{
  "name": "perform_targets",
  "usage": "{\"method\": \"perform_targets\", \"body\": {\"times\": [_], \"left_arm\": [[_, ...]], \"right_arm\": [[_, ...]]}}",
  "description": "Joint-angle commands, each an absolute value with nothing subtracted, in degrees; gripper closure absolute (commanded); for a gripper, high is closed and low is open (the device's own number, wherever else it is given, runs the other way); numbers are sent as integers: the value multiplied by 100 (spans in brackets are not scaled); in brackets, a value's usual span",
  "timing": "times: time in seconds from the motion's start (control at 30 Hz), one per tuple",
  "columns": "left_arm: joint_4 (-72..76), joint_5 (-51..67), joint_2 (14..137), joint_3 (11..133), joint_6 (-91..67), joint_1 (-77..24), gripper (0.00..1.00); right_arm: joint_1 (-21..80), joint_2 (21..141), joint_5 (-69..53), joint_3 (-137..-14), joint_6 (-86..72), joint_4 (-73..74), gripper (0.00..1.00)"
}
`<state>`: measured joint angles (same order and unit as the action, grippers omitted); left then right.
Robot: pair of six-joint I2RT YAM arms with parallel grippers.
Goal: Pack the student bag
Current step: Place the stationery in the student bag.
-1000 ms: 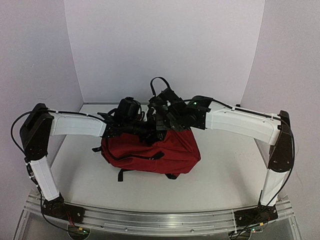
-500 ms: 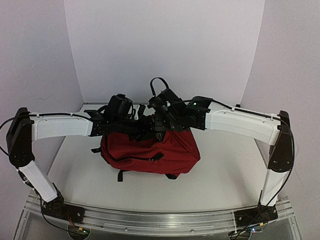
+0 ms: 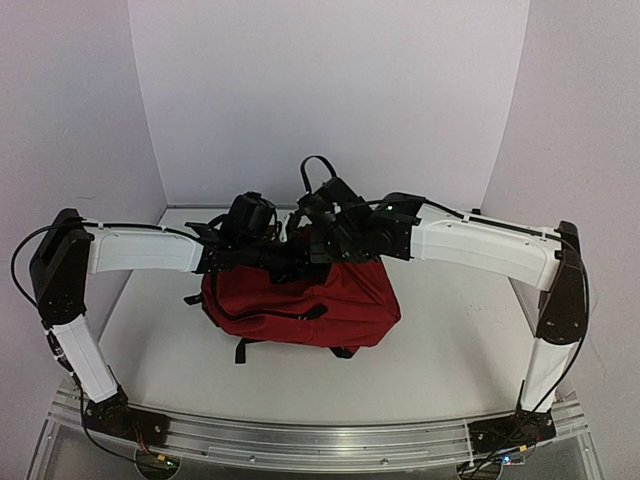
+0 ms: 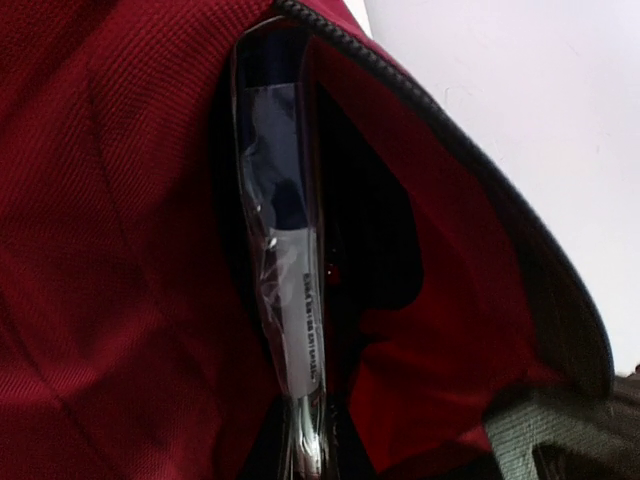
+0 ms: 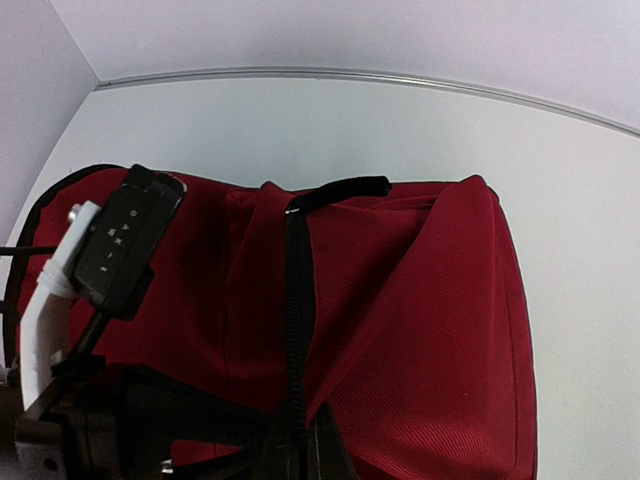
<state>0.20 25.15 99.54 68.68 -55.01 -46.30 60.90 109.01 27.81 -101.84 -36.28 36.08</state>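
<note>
A dark-red student bag [image 3: 310,305] lies on its side on a white table [image 3: 450,340], in the middle of the table and somewhat toward its far edge. From overhead, the bag's long axis runs left to right across the table. Its upper, open side faces the far edge, and black straps [image 3: 240,350] poke out toward the near edge.

Both arms reach in over the table's middle and meet above the bag's far side. The left gripper [image 3: 298,258] points into the bag's black-lined opening. In the left wrist view a long clear packet [image 4: 290,290] with a white printed label stands lengthwise in that opening. Its lower end runs out of sight, so I cannot tell whether the left jaws grip it.

The right gripper [image 5: 295,450] is clenched on the bag at the black zip [image 5: 293,300]. The zip runs away from it to its slider with a short black pull tab [image 5: 340,190].
</note>
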Motion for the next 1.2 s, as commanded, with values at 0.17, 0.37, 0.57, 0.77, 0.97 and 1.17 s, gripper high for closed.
{"method": "perform_targets", "body": {"times": [0.17,0.37,0.57,0.77,0.97,1.17], "left_arm": [[1380,3002,10522,7251,-5981,-4778,100],[1348,2949,10801,7290,-5898,-4808,100],[202,2156,10112,7350,-4971,-4803,82],[-1100,921,9438,7440,-4093,-4799,50],[-1682,71,9566,7772,-3737,-4799,26],[-1469,-409,10078,8204,-3425,-4797,16]], "right_arm": [[6197,10730,2412,-10365,-3571,2455,100],[6175,10712,2522,-10328,-3592,2452,100],[6030,10344,2750,-9712,-3853,2452,100],[5803,9971,2444,-8981,-4062,2338,100],[5703,9749,2086,-8572,-4177,1948,100],[5674,9595,1837,-8307,-4234,1614,100]]}}
